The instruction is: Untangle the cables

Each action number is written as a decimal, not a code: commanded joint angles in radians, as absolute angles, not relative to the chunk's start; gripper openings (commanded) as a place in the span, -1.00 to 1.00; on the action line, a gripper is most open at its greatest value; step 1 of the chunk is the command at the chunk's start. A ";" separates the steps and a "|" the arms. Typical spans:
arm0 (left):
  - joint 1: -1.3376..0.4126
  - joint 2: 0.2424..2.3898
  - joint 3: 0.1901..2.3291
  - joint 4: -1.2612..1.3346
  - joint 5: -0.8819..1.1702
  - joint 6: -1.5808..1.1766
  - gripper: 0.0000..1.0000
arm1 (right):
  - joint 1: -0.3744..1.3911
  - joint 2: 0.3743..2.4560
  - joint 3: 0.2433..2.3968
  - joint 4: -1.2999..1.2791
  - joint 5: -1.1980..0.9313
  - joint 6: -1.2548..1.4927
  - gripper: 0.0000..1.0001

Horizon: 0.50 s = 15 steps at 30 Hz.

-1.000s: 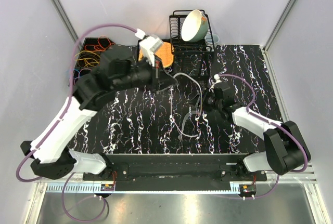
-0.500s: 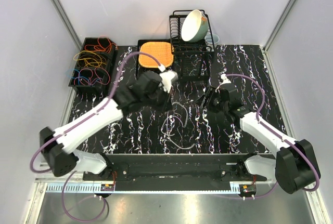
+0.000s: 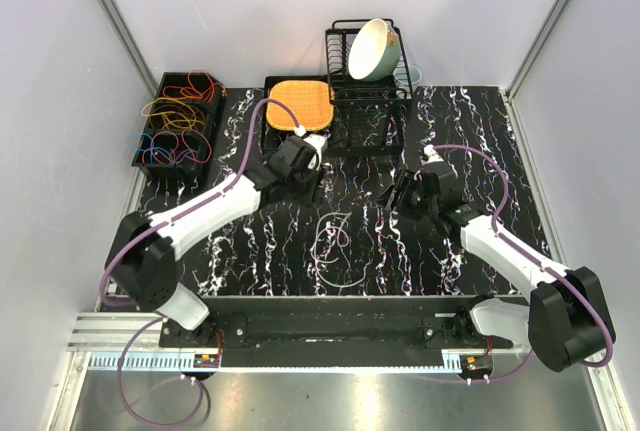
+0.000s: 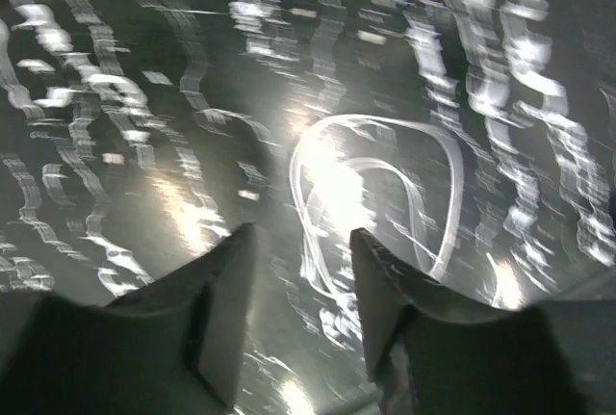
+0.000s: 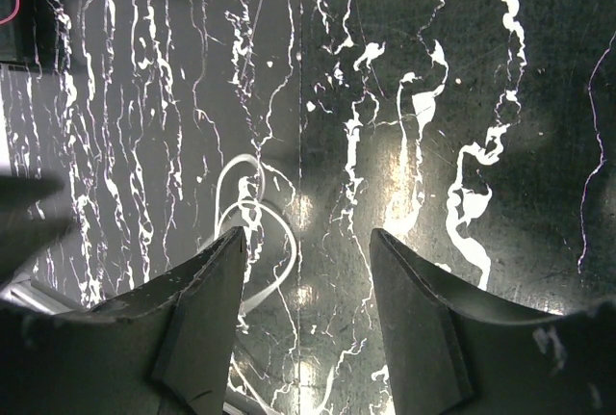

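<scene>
Edges: pale walls closed the tabletop [image 3: 480, 131] at the left, right and top of the frame; the arms' mounting rail [image 3: 330, 316] ran along the bottom.
Open room: bare marbled surface lay around the white cable [image 3: 332, 241] at centre, between the two arms.
Upper edge: a black bin [image 3: 160, 162] of coloured cables [image 3: 178, 116] at upper left, an orange pad [image 3: 300, 103] beside it, and a dish rack [image 3: 345, 71] with a bowl [image 3: 370, 49] at top centre.
Left jaws: partly open and empty, left of centre; the fingers [image 4: 221, 309] were apart from the white loop.
Right jaws: partly open, holding nothing, right of centre; the loop lay at lower left in their wrist view.
</scene>
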<state>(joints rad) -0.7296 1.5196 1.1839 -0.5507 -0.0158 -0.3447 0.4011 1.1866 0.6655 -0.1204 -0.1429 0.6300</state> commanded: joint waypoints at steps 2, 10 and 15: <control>-0.733 1.520 1.226 -0.575 -0.109 -0.354 0.57 | 0.396 1.184 0.638 -0.094 -0.150 0.637 0.22; -0.868 1.493 1.080 -0.540 -0.211 -0.437 0.54 | 0.396 1.235 0.610 -0.038 -0.163 0.641 0.21; -0.974 1.542 1.077 -0.569 -0.314 -0.538 0.52 | 0.396 1.262 0.609 -0.031 -0.164 0.638 0.20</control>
